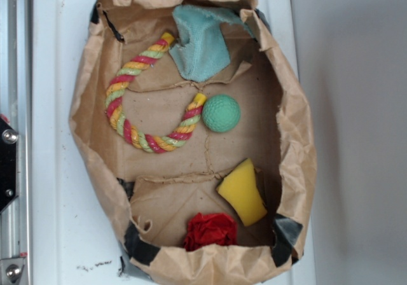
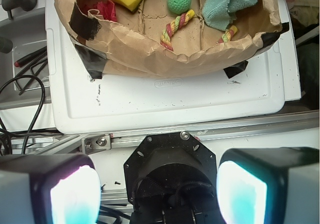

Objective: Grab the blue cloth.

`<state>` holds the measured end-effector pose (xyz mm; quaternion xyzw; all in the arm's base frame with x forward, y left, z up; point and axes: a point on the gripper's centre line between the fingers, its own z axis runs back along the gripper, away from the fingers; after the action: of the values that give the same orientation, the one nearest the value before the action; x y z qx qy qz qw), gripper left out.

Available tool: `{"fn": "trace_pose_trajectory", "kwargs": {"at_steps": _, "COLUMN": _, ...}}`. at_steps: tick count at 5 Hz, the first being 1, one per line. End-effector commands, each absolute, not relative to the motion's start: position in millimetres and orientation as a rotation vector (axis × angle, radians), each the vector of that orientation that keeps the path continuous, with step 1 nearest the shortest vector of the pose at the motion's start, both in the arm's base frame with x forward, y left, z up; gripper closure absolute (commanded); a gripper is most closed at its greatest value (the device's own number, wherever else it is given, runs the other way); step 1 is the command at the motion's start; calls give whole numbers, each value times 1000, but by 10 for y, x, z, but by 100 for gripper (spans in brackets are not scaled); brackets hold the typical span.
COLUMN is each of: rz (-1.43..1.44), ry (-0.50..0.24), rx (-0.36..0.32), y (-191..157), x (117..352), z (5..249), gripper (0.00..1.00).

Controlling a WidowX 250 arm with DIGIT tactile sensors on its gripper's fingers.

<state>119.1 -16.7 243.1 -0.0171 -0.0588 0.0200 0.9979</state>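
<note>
Wrist view is showing the gripper (image 2: 159, 191) standing wide open, holding nothing, apparently well short of the paper bag (image 2: 150, 59). Inside, the blue cloth (image 2: 225, 6) is lying at the far right, leaning against the bag wall.

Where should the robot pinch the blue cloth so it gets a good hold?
Probably best from above, on the raised, bunched top of the blue cloth, where it leans against the paper bag wall and sticks up. The lower part lies flat, so it is harder to pinch. The rope ring touches its left edge, so stay right of that. The gripper is open and far off.
</note>
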Motion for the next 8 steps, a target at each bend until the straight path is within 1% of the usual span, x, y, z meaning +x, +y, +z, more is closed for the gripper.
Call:
{"fn": "trace_pose_trajectory", "kwargs": {"at_steps": 1, "rz": 40, "ry": -118, "rx": -34, "y": -167, "x": 1191, "z": 2431, "gripper": 0}}
{"fn": "trace_pose_trajectory", "kwargs": {"at_steps": 2, "rz": 121, "ry": -170, "rx": -87, "y": -153, "x": 1600, "z": 2426, "gripper": 0}}
{"fn": "trace_pose_trajectory", "kwargs": {"at_steps": 3, "rz": 194, "ry": -209, "rx": -121, "y": -114, "x": 2048, "z": 2397, "gripper": 0}}
{"fn": "trace_pose_trajectory", "kwargs": {"at_steps": 4, "rz": 255, "ry": -252, "rx": -157, "y": 9, "x": 2419, "z": 2203, "gripper": 0}}
{"fn": "trace_pose_trajectory", "kwargs": {"at_steps": 5, "rz": 348, "ry": -249, "rx": -156, "y": 188, "x": 2701, "z": 1924, "gripper": 0}}
{"fn": "trace_pose_trajectory", "kwargs": {"at_steps": 6, "rz": 448, "ry": -171, "rx": -99, "y": 337, "x": 2684, "z": 1717, "gripper": 0}}
{"fn": "trace_pose_trajectory", "kwargs": {"at_steps": 8, "rz": 448, "ry": -171, "rx": -99, "y": 337, "x": 2684, "z": 1717, "gripper": 0}}
